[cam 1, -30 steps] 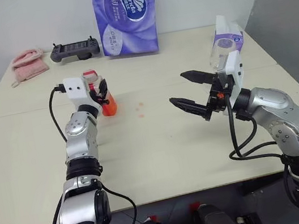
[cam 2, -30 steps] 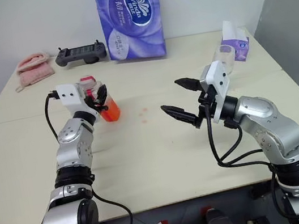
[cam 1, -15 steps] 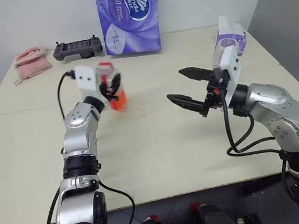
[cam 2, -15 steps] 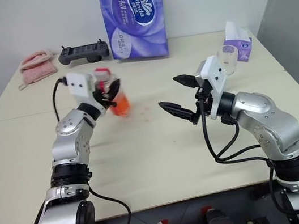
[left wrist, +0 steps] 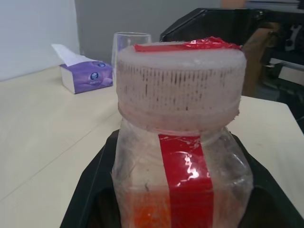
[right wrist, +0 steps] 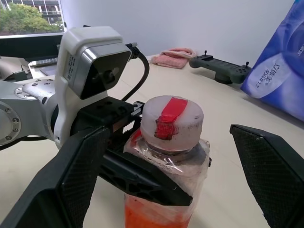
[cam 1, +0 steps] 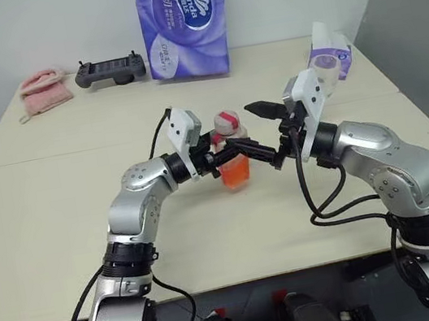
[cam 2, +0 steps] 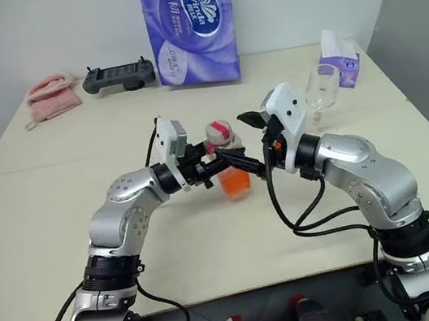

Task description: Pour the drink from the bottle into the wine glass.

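The left arm has swung the bottle in from the desk's left side to centre, fingers clamped on its body, between the right gripper's wide-apart fingers. Cap on, drink unpoured, wine glass empty, standing behind by the tissue box. The purple pack reads "Vinda".
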Available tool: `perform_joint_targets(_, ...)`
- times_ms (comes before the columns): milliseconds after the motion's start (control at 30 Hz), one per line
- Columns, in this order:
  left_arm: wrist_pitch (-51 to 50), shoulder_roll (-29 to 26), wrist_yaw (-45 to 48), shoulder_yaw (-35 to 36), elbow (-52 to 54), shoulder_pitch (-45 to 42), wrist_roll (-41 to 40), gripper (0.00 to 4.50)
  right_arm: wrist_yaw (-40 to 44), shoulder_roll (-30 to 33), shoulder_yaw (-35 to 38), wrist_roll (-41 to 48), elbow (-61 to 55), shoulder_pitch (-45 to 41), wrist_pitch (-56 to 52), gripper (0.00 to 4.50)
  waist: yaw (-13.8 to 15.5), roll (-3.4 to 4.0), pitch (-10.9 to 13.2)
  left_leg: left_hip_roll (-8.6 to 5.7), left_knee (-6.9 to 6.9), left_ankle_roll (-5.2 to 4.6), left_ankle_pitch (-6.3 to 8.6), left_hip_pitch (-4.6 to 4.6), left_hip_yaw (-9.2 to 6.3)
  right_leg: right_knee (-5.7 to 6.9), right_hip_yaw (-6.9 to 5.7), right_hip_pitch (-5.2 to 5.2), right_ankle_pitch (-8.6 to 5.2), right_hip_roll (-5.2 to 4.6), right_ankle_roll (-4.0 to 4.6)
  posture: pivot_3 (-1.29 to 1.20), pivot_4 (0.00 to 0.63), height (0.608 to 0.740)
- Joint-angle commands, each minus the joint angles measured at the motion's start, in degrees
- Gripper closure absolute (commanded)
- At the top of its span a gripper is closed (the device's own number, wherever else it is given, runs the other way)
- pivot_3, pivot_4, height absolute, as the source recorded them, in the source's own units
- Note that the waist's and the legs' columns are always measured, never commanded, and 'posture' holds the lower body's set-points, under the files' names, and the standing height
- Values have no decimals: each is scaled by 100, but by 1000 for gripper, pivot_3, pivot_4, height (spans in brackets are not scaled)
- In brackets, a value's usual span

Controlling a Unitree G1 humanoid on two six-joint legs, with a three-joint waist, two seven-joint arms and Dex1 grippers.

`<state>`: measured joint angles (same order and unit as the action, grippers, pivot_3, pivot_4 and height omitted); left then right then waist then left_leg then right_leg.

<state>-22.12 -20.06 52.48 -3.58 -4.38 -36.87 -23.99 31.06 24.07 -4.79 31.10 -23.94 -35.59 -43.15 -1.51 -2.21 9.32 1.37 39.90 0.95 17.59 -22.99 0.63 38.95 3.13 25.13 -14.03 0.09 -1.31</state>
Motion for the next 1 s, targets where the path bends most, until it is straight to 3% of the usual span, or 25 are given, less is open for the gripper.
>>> perform_joint_targets(33, 73, -49, 284, -113, 391, -35, -90, 2556, -108, -42, 173, 153, -272, -20, -123, 0, 0, 0, 0, -1, 0, 0, 0, 0, 0, 0, -1, -1, 0, 0, 0, 0, 150, 740)
perform_joint_targets(433, 183, -31, 483, -233, 368, -80, -30, 2556, -271, -362, 203, 257, -156, -101, -256, 0, -5, 2, 1, -1, 0, -1, 0, 0, -3, 0, -4, -1, 0, 0, 0, 0, 150, 740)
perform_joint_targets(533, 217, -19, 491, -246, 349, -74, -11, 2556, -238, -351, 214, 257, -110, -92, -247, 649, -5, 2, 1, -1, 0, -1, 1, 0, -3, 0, -5, -2, 0, 0, 0, 0, 150, 740)
perform_joint_targets(733, 275, -29, 493, -236, 291, -70, 16, 2556, -156, -322, 216, 289, -106, -79, -259, 2678, -5, 3, 2, -1, 0, -1, 1, 0, -3, -1, -5, -2, 0, 1, 0, 0, 150, 740)
perform_joint_targets(933, 190, -23, 550, -247, 509, -18, -108, 2556, 195, -91, 118, 220, -68, -27, -134, 2662, -5, 5, 3, -2, 0, -2, 1, 0, -4, -1, -6, -2, 0, 1, 0, 0, 150, 740)
perform_joint_targets(1000, 217, -15, 665, -217, 649, -51, -236, 2556, 807, 119, 171, 418, 91, -252, 11, 2662, -5, 7, 5, -2, 0, -2, 1, 0, -4, -2, -6, -3, 0, 1, 0, 0, 150, 740)
